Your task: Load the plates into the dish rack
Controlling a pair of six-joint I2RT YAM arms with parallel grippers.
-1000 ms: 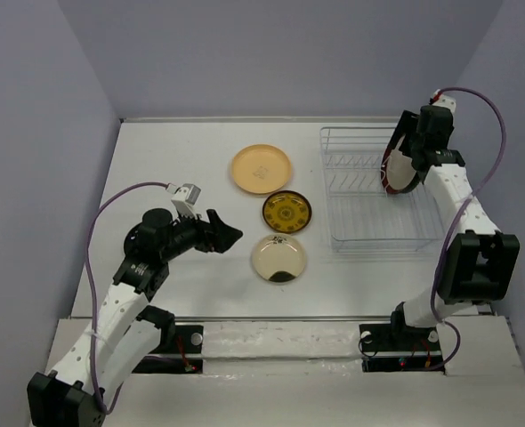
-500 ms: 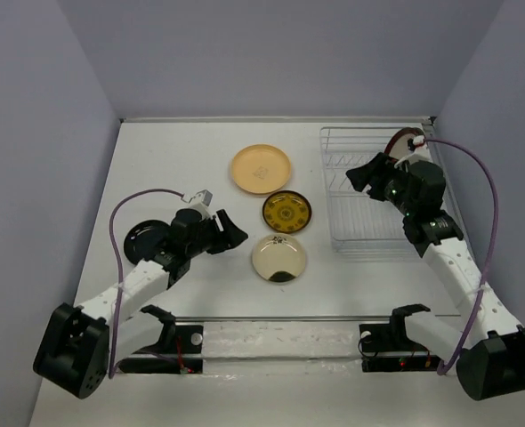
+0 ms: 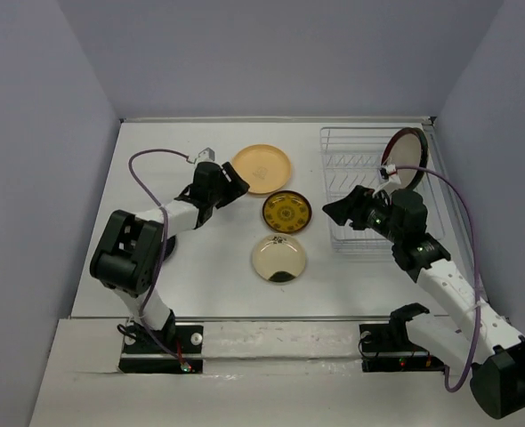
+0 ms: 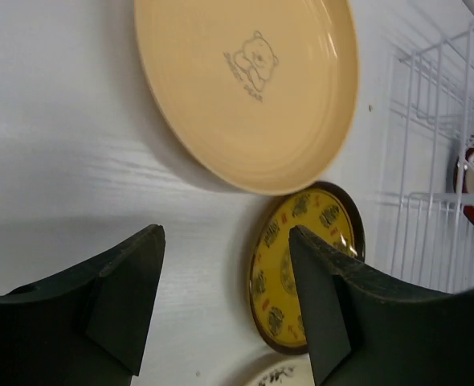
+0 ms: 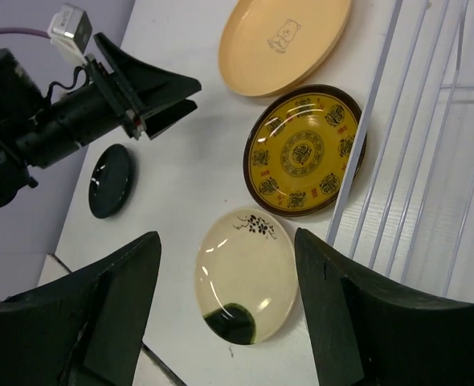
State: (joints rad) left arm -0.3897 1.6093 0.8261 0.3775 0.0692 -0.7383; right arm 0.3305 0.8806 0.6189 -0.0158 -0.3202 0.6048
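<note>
The plain orange-yellow plate (image 3: 261, 169) lies flat at the table's far middle. Nearer me lie the small brown-and-gold plate (image 3: 286, 212) and then the cream plate with a dark spot (image 3: 278, 258). A red-rimmed plate (image 3: 406, 156) stands on edge in the back right of the clear wire dish rack (image 3: 369, 131). My left gripper (image 3: 234, 185) is open and empty just left of the orange-yellow plate (image 4: 245, 80), low over the table. My right gripper (image 3: 335, 212) hangs open and empty over the rack's left edge, just right of the brown-and-gold plate.
In the right wrist view a small dark dish (image 5: 111, 181) lies on the table left of the plates, close to the left arm (image 5: 68, 121). The rack's wires (image 4: 430, 161) stand just right of the brown-and-gold plate (image 4: 301, 265). Grey walls enclose the table.
My right gripper has left the red-rimmed plate standing in the rack and swung forward and left. My left gripper has moved back from beside the cream plate to the orange-yellow plate, jaws somewhat narrower.
</note>
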